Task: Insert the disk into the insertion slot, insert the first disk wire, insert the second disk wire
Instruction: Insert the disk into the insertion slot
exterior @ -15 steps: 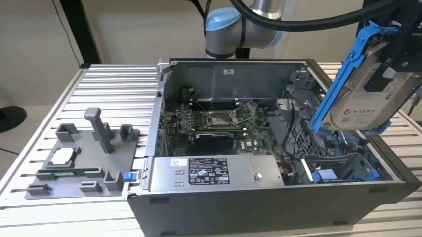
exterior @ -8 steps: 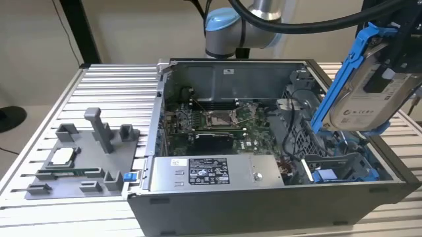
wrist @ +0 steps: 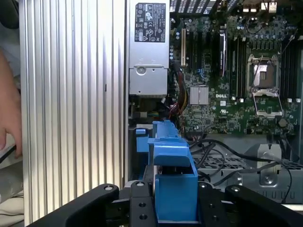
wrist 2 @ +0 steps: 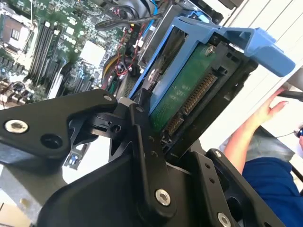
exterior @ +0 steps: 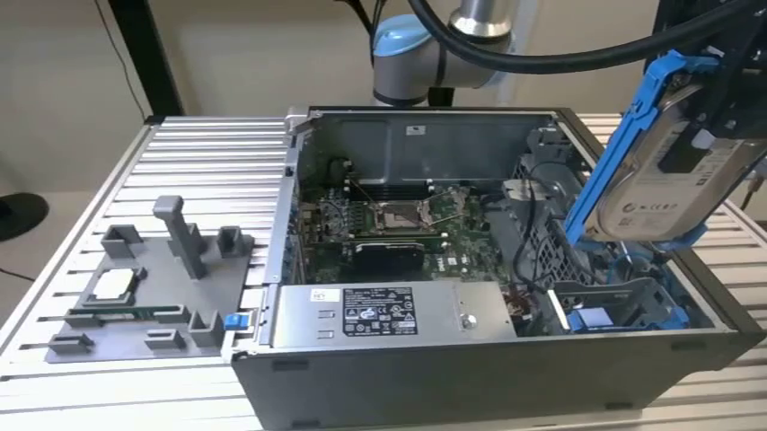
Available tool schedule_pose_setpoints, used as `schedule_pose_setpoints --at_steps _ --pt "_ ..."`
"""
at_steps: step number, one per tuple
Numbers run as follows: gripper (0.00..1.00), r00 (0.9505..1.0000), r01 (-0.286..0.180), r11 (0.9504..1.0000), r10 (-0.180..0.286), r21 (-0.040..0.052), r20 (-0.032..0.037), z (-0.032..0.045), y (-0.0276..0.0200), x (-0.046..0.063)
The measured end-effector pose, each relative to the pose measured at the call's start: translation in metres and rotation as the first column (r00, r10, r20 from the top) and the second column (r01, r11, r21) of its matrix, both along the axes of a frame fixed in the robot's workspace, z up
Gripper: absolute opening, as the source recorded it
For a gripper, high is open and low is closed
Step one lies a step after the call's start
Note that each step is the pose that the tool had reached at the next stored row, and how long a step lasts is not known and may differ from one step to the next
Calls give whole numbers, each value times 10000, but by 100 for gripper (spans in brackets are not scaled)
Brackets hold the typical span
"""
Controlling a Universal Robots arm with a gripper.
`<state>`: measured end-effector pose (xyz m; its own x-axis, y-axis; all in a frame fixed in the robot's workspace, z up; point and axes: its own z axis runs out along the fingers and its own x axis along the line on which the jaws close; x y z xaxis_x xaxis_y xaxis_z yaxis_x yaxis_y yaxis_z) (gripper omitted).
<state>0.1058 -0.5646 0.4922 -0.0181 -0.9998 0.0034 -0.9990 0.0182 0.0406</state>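
Note:
The disk (exterior: 671, 193), silver-grey with a white label and clipped in a bright blue frame, hangs tilted above the open computer case's right end in the exterior view. My gripper (exterior: 709, 135) is shut on it from above. In the second wrist view the disk's green underside and connector (wrist 2: 189, 90) show between the black fingers (wrist 2: 142, 127). The first wrist view has the blue frame (wrist: 173, 175) edge-on between the fingers. The insertion slot (exterior: 612, 310), a blue-lined bay, lies in the case below the disk. Black cables (wrist: 222, 156) run beside the bay; which are the disk wires I cannot tell.
The case holds a motherboard (exterior: 383, 224) and a grey labelled power-supply box (exterior: 377, 314). A grey fixture plate (exterior: 144, 287) with small parts lies on the slatted table (exterior: 204, 153) at the exterior view's left. A person's hand (wrist 2: 265, 113) is beside the table.

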Motion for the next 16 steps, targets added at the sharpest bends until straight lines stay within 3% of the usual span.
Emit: schedule_pose_setpoints --at_steps 16 --pt "0 10000 0 10000 0 -1 -1 -37 0 0"
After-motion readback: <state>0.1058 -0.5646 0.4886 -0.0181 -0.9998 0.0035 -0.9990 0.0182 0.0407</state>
